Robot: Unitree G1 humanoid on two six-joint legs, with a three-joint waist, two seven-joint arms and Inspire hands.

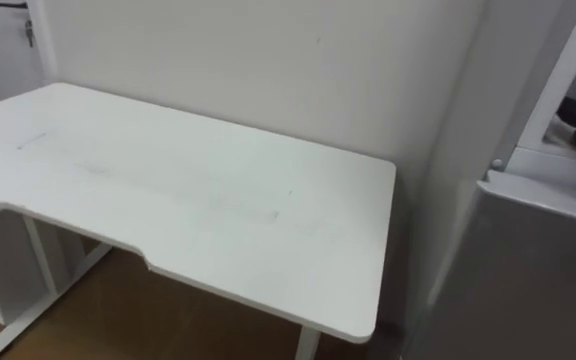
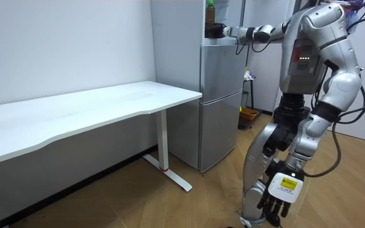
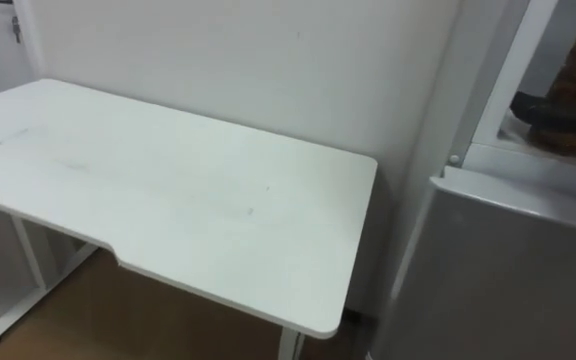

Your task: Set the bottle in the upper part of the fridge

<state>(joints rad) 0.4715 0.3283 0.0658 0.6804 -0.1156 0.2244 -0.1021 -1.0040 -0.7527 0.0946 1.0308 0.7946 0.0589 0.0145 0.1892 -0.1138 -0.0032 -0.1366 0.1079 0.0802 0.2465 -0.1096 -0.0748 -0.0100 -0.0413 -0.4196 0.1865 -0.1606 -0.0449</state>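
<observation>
At the fridge (image 2: 220, 101), I'm standing in front of it, white desk (image 2: 106, 104) off to my left along the wall. Right arm is out at shoulder height, reaching into the open upper compartment (image 2: 232, 16). The lower door (image 3: 508, 270) is shut.

Right hand (image 2: 219, 30) sits at the base of the bottle (image 2: 210, 12), low on the body, not up at the cap. My read: a low hold keeps it upright and keeps the hand clear of the compartment top.

Bottle is upright, just inside the front edge of the upper compartment, brownish-green contents. Can't tell if it bears on the shelf or hangs in my hand. Can't tell either whether the fingers are wrapped on it or backed off. In the 2 eye views the hand is a dark sliver at the far right edge, and in the room view it's too small to read.

Left hand (image 2: 279, 199) hangs low beside my legs, fingers loose and pointing down, carrying nothing. Probably parked there to stay out of the fridge opening.

Head points down-left at the desk, not the shelf, so sight of the placement is poor.

Judgement: last step. Confirm the bottle is seated, let go, pull the arm straight back. Risk: it's near the shelf lip, so a sloppy retreat could tip it out.
</observation>
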